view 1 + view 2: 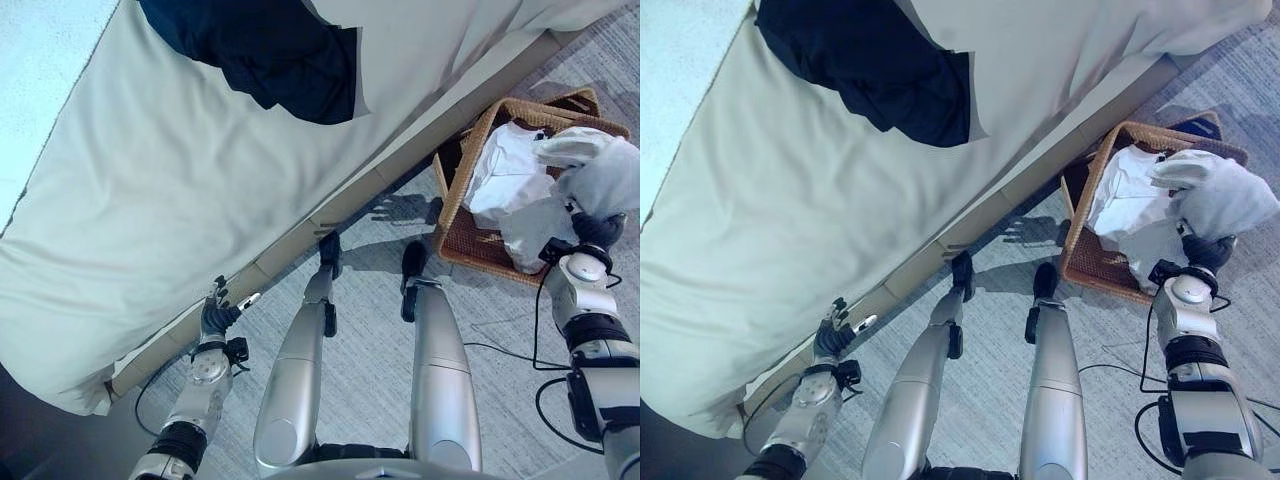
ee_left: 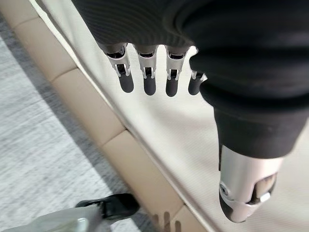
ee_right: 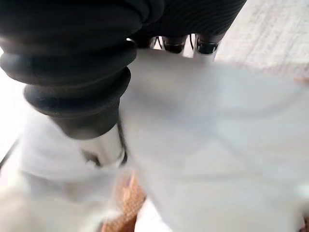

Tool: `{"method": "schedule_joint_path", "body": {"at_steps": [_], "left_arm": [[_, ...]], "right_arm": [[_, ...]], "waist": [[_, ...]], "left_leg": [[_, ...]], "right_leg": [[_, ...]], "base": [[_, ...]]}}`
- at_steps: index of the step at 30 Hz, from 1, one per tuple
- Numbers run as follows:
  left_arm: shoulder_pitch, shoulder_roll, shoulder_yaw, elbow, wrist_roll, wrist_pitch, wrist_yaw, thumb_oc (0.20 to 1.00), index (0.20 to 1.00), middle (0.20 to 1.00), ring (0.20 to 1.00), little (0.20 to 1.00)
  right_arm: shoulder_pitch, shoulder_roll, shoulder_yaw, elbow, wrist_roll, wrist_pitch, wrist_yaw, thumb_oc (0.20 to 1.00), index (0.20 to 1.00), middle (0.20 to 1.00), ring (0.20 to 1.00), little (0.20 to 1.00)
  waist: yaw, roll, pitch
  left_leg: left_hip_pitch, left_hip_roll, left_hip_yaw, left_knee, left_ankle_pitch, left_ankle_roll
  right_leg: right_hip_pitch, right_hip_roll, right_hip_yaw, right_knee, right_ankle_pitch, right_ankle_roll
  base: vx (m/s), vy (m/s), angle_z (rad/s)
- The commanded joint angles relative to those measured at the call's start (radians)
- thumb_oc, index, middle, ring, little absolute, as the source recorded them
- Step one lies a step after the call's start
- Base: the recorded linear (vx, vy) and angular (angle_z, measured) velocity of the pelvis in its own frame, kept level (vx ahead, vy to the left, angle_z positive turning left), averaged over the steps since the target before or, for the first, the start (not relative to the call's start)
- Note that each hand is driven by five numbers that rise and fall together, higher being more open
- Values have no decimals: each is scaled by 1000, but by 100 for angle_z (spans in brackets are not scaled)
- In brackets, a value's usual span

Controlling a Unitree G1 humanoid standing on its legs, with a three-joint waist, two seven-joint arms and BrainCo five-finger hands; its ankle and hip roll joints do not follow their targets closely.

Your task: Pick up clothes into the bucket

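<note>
While the bed (image 1: 150, 190) with its cream sheet takes up the scene from nine to twelve o'clock, a dark garment (image 1: 265, 50) lies on it at twelve, well apart from both hands. Along the bed's edge runs a tan base (image 1: 300, 235) over grey carpet (image 1: 370, 350). At two o'clock a wicker basket (image 1: 455, 200) holds white clothes (image 1: 505, 175). The right hand (image 1: 598, 230) is over the basket, clutching a pale grey garment (image 1: 610, 170) that hides its fingertips. At seven o'clock the left hand (image 1: 215, 315) hangs relaxed and empty, just beside the base.
</note>
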Motion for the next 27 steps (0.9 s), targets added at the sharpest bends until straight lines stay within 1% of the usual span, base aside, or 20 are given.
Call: {"method": "schedule_joint_path", "body": {"at_steps": [1,6,8,11,12,13,14,15,16,17,18,19,20,21,22,23,26,27], "left_arm": [[1,-32,32,-4,-95,-53,54,1000,1000,1000,1000,1000],[-1,-44,69,-32,-111,-76,99,1000,1000,1000,1000,1000],[2,-49,123,-77,-114,-99,156,1000,1000,1000,1000,1000],[-9,-31,180,-138,-63,-118,226,1000,1000,1000,1000,1000],[-7,-30,181,-140,-61,-116,228,1000,1000,1000,1000,1000],[-19,-9,203,-158,-22,-115,256,1000,1000,1000,1000,1000],[-44,40,234,-182,56,-110,302,1000,1000,1000,1000,1000],[-44,40,235,-184,59,-109,304,1000,1000,1000,1000,1000],[-72,110,272,-217,150,-92,358,1000,1000,1000,1000,1000],[-72,111,272,-217,150,-92,359,1000,1000,1000,1000,1000],[-80,174,309,-273,214,-80,392,1000,1000,1000,1000,1000],[-80,174,309,-273,215,-80,392,1000,1000,1000,1000,1000],[-103,263,352,-287,269,-69,413,1000,1000,1000,1000,1000],[-122,309,360,-279,285,-71,413,1000,1000,1000,1000,1000],[-143,383,370,-269,330,-63,413,1000,1000,1000,1000,1000],[-156,445,374,-272,369,-49,405,1000,1000,1000,1000,1000],[-233,581,349,-224,423,-32,376,1000,1000,1000,1000,1000],[-269,631,329,-206,456,-12,359,1000,1000,1000,1000,1000]], "right_arm": [[34,-93,13,-13,-37,-13,-39,1000,1000,1000,1000,1000],[51,-67,28,-18,-69,-3,-45,1000,1000,1000,1000,1000],[75,-41,32,-48,-89,1,-55,1000,1000,1000,1000,1000],[104,-7,30,-67,-102,-3,-60,1000,1000,1000,1000,1000],[105,-5,29,-68,-103,-2,-61,1000,1000,1000,1000,1000],[113,5,30,-68,-110,-3,-58,1000,1000,1000,1000,1000],[124,18,39,-70,-127,-1,-55,1000,1000,1000,1000,1000],[124,20,39,-70,-128,-1,-56,1000,1000,1000,1000,1000],[146,44,47,-72,-141,-4,-52,1000,1000,1000,1000,1000],[146,44,47,-72,-141,-4,-52,1000,1000,1000,1000,1000],[180,71,55,-82,-155,-7,-38,1000,1000,1000,1000,1000],[180,72,55,-83,-156,-7,-38,1000,1000,1000,1000,1000],[226,71,98,-131,-250,-5,-13,1000,1000,1000,1000,1000],[243,51,135,-152,-318,-3,11,1000,1000,1000,1000,1000],[263,29,160,-184,-373,-8,33,1000,1000,1000,1000,1000],[289,6,196,-209,-428,-10,76,1000,1000,1000,1000,1000],[327,-9,264,-239,-503,-23,140,1000,1000,1000,1000,1000],[335,-11,295,-258,-525,-31,158,1000,1000,1000,1000,1000]], "waist": [[-30,54,-9],[-30,46,-9],[-29,36,-9],[-28,26,-9],[-28,25,-9],[-28,22,-9],[-28,19,-9],[-28,17,-9],[-29,12,-9],[-29,12,-9],[-30,9,-9],[-30,8,-9],[-36,1,-9],[-39,-2,-9],[-46,-9,-9],[-52,-13,-9],[-70,-30,-9],[-82,-35,-9]], "left_leg": [[33,-28,23,182,-204,22],[24,-31,19,191,-209,23],[13,-32,19,203,-214,24],[2,-35,15,217,-220,26],[1,-35,15,218,-221,26],[-4,-37,14,227,-225,26],[-11,-38,14,240,-230,28],[-12,-38,14,241,-230,28],[-19,-38,15,256,-238,31],[-19,-38,15,257,-238,31],[-19,-36,17,260,-243,33],[-18,-36,17,260,-243,33],[-19,-33,23,267,-246,35],[-19,-33,24,266,-247,35],[-20,-32,25,269,-249,36],[-22,-32,26,274,-251,37],[-22,-29,36,290,-263,39],[-25,-27,41,298,-268,40]], "right_leg": [[59,16,35,-164,70,67],[62,15,29,-174,76,68],[57,15,28,-173,81,69],[55,15,27,-171,81,69],[55,14,27,-171,80,69],[53,13,27,-167,80,70],[52,12,28,-165,81,70],[52,13,28,-164,81,70],[54,11,28,-164,83,71],[54,12,28,-164,83,71],[59,11,29,-169,86,74],[59,11,29,-169,86,74],[65,13,32,-176,93,76],[69,14,33,-180,95,78],[73,13,35,-185,97,81],[74,14,36,-186,100,83],[77,15,48,-196,112,90],[77,16,53,-203,119,94]], "base": [[0,0,0],[-1,-4,1],[-2,-15,1],[-5,-22,3],[0,0,0],[0,0,0],[0,0,0],[0,0,0],[-2,12,3],[-1,43,5],[1,31,4],[6,66,4],[2,47,2],[6,67,0],[2,57,-4],[5,61,-5],[3,68,-6],[2,86,-10]]}}
